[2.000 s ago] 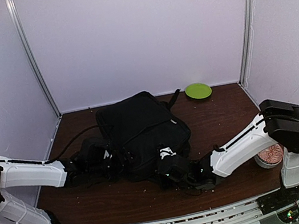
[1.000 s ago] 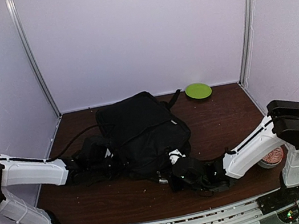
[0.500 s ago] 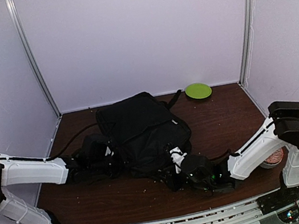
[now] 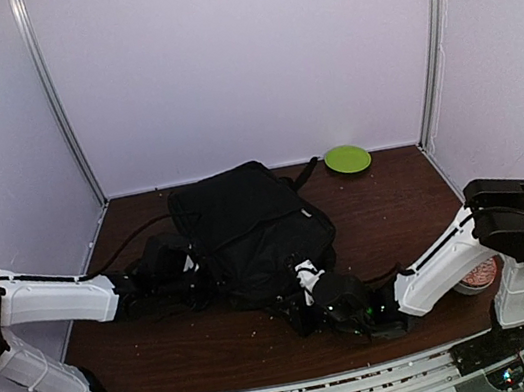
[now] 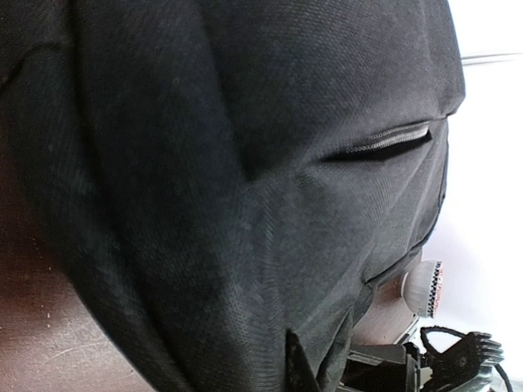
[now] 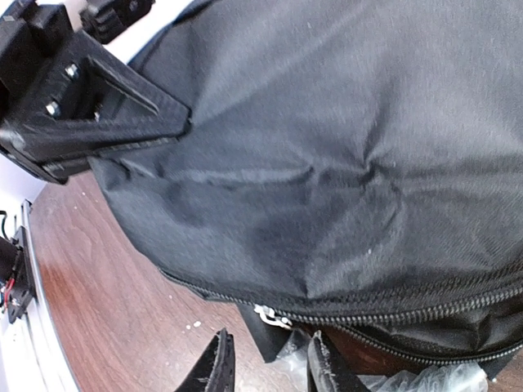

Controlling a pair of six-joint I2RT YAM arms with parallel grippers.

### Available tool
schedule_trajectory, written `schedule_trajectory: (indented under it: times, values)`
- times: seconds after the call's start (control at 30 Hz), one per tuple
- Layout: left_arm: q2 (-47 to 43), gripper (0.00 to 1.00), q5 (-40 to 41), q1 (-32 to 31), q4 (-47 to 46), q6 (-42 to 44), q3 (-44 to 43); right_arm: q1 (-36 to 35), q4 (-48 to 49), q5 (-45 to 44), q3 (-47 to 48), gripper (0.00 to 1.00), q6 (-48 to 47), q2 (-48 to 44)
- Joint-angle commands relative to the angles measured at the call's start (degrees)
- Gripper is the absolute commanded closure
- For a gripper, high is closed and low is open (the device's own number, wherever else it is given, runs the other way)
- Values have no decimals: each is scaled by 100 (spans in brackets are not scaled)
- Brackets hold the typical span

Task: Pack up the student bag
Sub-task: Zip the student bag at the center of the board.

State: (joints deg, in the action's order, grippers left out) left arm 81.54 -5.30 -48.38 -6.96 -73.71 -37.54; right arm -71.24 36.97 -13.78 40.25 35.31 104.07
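Note:
The student bag [image 4: 247, 224], large, black and soft, lies in the middle of the table. My left gripper [image 4: 197, 276] is at its left edge, shut on a fold of the fabric. In the left wrist view the bag [image 5: 245, 163] fills the frame and one fingertip [image 5: 296, 366] pokes out of the cloth. My right gripper [image 4: 307, 288] is low at the bag's near corner. In the right wrist view my right gripper [image 6: 270, 363] stands open, with the silver zipper slider [image 6: 271, 317] and its black pull tab just ahead of the gap. The zipper gapes to the right.
Crinkled clear plastic [image 6: 409, 377] shows under the open zipper. A green plate [image 4: 347, 159] lies at the back right. A round white and pink object [image 4: 476, 273] sits by the right arm's base. Walls and metal posts close in both sides.
My right gripper drew back toward the near right, then stayed at the bag's near corner. My left gripper closed fully on the fabric and stayed put.

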Motion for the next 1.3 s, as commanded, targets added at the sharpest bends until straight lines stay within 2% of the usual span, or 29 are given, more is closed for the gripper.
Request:
schedule_trajectory:
  times: [0.0, 0.43, 0.7, 1.27]
  values:
    - [-205, 100, -200, -25, -341, 117, -281, 47, -89, 7, 125, 70, 75, 137]
    - [-253, 100, -208, -32, -327, 106, -263, 128, -159, -24, 365, 72, -14, 253]
    - [-250, 100, -200, -33, -332, 110, -264, 123, -144, 14, 394, 83, -32, 290]
    - [-264, 100, -184, -31, -315, 105, -273, 122, -463, -28, 375, 86, -31, 289]
